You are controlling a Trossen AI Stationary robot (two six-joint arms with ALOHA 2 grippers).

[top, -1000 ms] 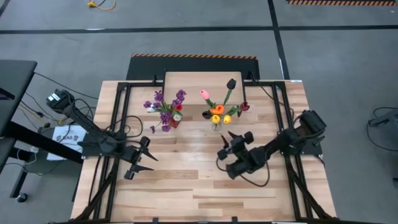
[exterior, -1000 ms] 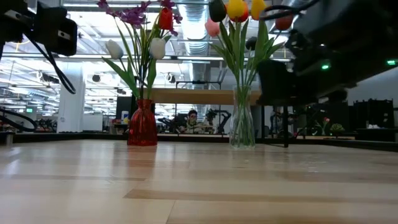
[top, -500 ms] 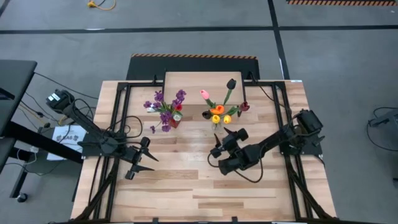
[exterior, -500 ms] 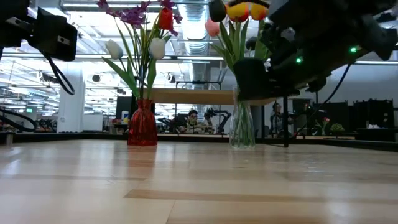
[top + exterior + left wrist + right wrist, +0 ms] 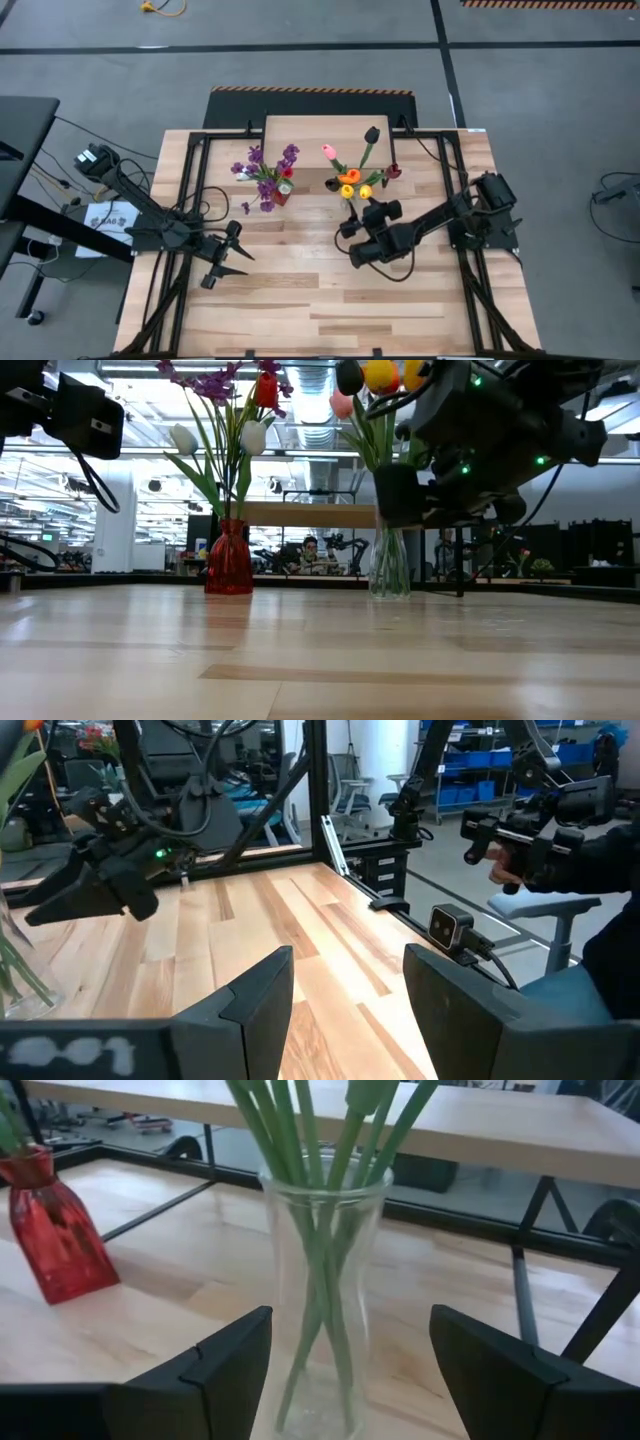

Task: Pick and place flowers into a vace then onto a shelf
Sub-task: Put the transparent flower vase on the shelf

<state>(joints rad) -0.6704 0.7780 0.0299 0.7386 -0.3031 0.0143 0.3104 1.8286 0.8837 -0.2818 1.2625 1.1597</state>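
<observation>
A clear glass vase (image 5: 322, 1280) with green-stemmed tulips (image 5: 352, 172) stands on the tabletop in front of the shelf (image 5: 315, 130). My right gripper (image 5: 362, 218) is open and nearly level just on its near side. Its two fingers (image 5: 215, 1365) frame the vase without touching it. The same gripper (image 5: 400, 495) shows dark in front of the vase (image 5: 390, 560) in the low view. A red vase (image 5: 284, 192) with purple sprigs and tulips stands to the left. My left gripper (image 5: 240, 256) waits open above the table's left part, holding nothing.
The shelf (image 5: 310, 515) is a light wooden board on thin black legs behind both vases. Black frame rails (image 5: 195, 200) run along the table's left and right sides. Bare planks (image 5: 310, 300) lie toward the near edge. A person (image 5: 610, 920) stands beyond the table.
My right gripper has swung toward the table's left and far side, up to the clear vase, and its fingers have spread wider. Both vases and my left arm have stayed where they were.
</observation>
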